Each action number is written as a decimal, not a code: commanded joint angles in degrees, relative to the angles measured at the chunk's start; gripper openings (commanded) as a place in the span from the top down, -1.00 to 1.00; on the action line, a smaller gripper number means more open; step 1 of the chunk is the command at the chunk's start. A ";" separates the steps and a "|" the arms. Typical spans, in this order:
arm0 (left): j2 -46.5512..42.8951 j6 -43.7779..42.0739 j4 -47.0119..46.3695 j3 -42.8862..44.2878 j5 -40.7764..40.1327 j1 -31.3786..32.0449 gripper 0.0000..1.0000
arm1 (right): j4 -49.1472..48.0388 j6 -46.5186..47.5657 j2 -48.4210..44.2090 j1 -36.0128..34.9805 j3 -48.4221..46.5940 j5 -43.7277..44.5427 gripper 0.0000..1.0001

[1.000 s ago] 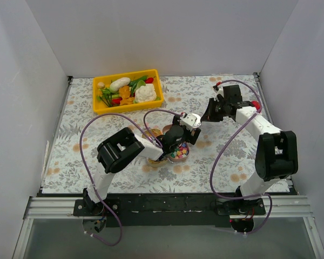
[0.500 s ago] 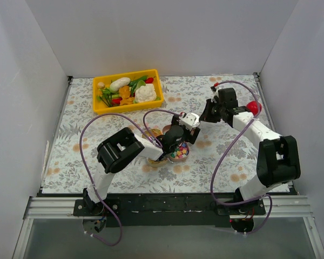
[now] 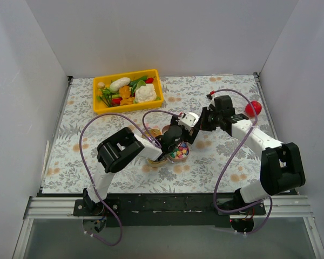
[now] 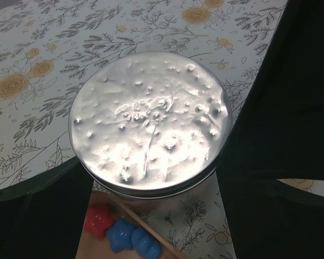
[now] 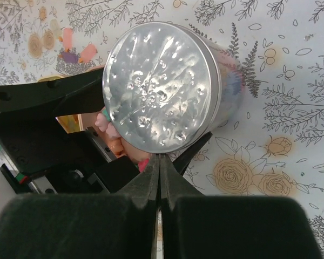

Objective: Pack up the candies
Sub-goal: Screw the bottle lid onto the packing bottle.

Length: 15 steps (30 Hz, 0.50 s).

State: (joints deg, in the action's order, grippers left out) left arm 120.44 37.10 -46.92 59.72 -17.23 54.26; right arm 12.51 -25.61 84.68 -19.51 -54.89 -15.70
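Pastel pink, blue and yellow candies [image 3: 178, 153] fill a small bowl [image 3: 187, 155] on the floral desk [image 3: 70, 151], directly beneath the left gripper [image 3: 184, 127]. That gripper is closed around a clear tub [image 5: 227, 81] with a dimpled silver lid [image 4: 151, 124]. We see one dark finger on each side of the tub, which is held just beyond the bowl with its lid turned toward the right gripper [image 5: 160, 162].

The right gripper's fingers are pressed together with nothing between them. Their tips sit just beside the lid's rim, and we cannot tell whether they touch it.

A tan bowl [image 3: 155, 161] stands just beside the left gripper, on the side away from the right one. A yellow tray [image 3: 130, 107] of toy vegetables lies well ahead of the left gripper. A red ball [image 3: 253, 108] rests on the desk beyond the right gripper's outer side.
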 commanded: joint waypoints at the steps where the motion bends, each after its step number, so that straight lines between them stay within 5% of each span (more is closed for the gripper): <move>1: 2.78 0.78 9.74 -0.75 6.07 1.99 -0.69 | 8.05 -3.13 2.33 -5.37 3.57 -13.21 0.97; 13: 0.67 1.57 10.44 -1.89 3.79 1.99 -0.79 | 14.56 -3.22 -1.98 -2.12 -4.95 0.49 0.97; 15: -0.29 1.57 11.23 -1.45 3.00 1.99 -0.88 | 15.52 -2.70 -2.94 -0.54 -6.18 1.72 0.76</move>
State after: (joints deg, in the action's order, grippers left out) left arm 120.20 36.34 -47.90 58.89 -14.98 55.02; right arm 20.64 -27.92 84.73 -19.73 -57.34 -13.06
